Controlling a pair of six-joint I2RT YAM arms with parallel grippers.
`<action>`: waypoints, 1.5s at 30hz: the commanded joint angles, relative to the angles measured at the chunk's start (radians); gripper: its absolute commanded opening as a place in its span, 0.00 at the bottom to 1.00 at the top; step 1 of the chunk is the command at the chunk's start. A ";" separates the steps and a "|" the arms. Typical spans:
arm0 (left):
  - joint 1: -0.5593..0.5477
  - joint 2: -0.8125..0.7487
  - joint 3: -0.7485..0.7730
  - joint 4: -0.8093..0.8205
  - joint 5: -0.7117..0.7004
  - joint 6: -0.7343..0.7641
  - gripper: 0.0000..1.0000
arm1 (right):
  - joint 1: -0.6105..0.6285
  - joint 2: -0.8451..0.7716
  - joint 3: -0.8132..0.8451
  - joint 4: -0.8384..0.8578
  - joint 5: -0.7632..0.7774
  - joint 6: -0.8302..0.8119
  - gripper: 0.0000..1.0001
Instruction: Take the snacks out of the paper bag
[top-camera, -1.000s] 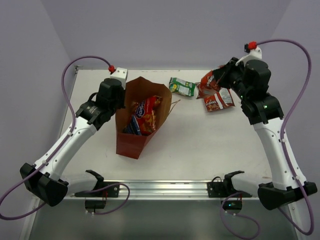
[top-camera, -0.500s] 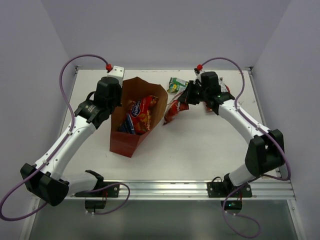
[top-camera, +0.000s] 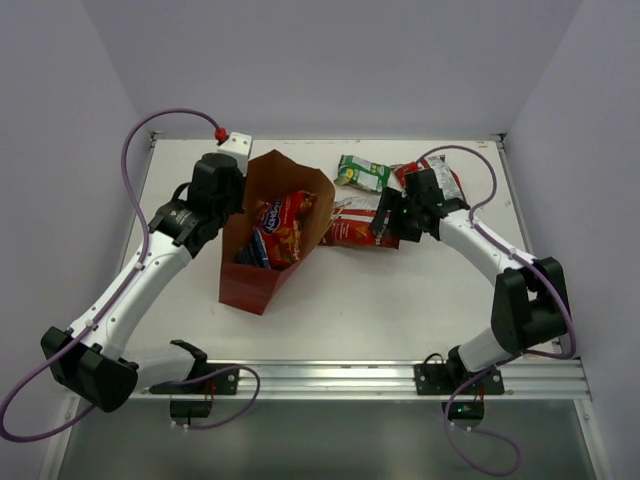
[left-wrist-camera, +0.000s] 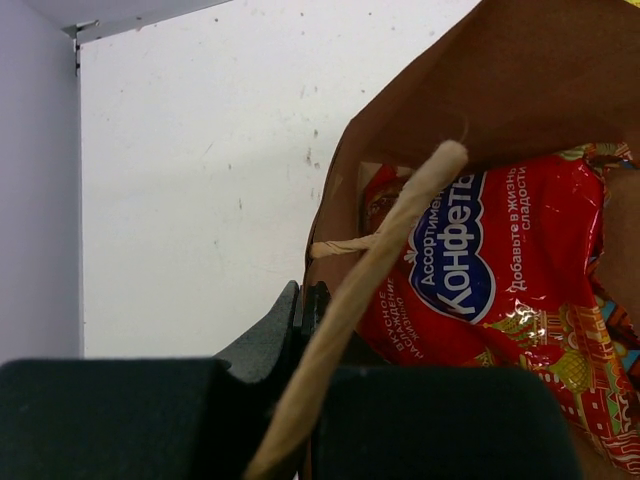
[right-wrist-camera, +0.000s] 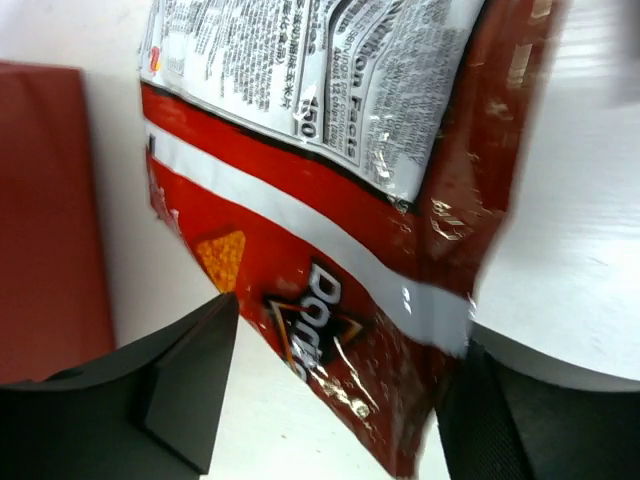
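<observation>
The reddish-brown paper bag (top-camera: 262, 280) stands at the middle left with its mouth open. My left gripper (top-camera: 226, 192) is shut on its rim (left-wrist-camera: 330, 225), and a twisted handle (left-wrist-camera: 372, 285) crosses the left wrist view. Inside lie the red cookie bag (top-camera: 287, 222) (left-wrist-camera: 490, 270) and a blue packet (top-camera: 254, 250). My right gripper (top-camera: 384, 222) (right-wrist-camera: 340, 400) is open, its fingers (right-wrist-camera: 185, 385) straddling a red chip bag (top-camera: 352, 229) (right-wrist-camera: 330, 250) that is dropping to the table just right of the paper bag. A green-white packet (top-camera: 363, 172) lies behind it.
A second red chip bag (top-camera: 443, 178) lies at the back right, partly hidden by my right forearm. The paper bag's side (right-wrist-camera: 40, 200) is close to the left of my right gripper. The table's back edge (top-camera: 330, 140) meets the wall.
My right arm swung in from the back right. Half a second ago it held a red chip bag up beside the paper bag; now its jaws are open and the packet is dropping to the table.
</observation>
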 joint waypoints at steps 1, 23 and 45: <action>0.008 -0.011 0.029 0.129 0.021 0.025 0.00 | 0.007 -0.113 0.209 -0.193 0.195 -0.021 0.77; 0.005 0.000 0.042 0.117 0.074 -0.029 0.00 | 0.389 -0.007 0.832 -0.307 0.098 -0.111 0.98; -0.006 -0.026 0.097 0.039 0.038 -0.033 0.00 | 0.494 0.314 0.837 -0.394 0.111 -0.004 0.92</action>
